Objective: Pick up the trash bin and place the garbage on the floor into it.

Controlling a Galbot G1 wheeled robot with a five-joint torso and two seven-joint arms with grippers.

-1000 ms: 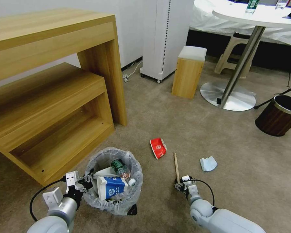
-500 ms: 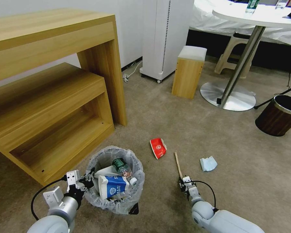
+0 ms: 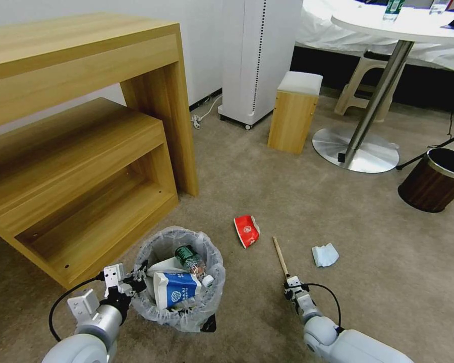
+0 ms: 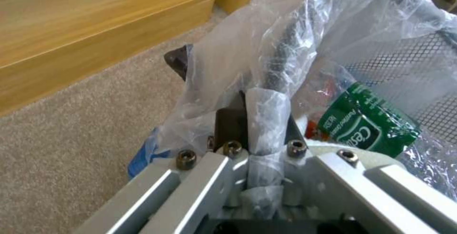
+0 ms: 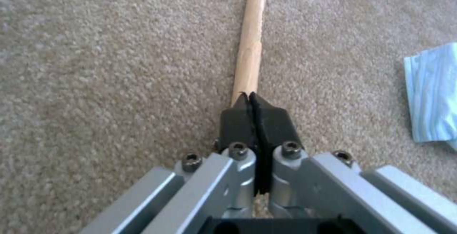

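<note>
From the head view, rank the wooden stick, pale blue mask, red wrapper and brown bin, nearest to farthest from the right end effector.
1. Wooden stick: its near end is at the right end effector.
2. Pale blue mask: to the right.
3. Red wrapper: ahead, to the left.
4. Brown bin: far right.

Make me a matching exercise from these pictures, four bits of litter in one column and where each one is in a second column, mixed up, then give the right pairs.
Things:
1. wooden stick
2. blue-white carton
3. red wrapper
4. pale blue mask

Places:
A. inside the trash bin, beside the green-label bottle
B. loose on the floor, nearest the bin
C. loose on the floor, farthest to the robot's right
D. near end at the right gripper

The left gripper is clamped on the bin's rim.

Pairs: 1-D, 2-A, 3-B, 4-C
</note>
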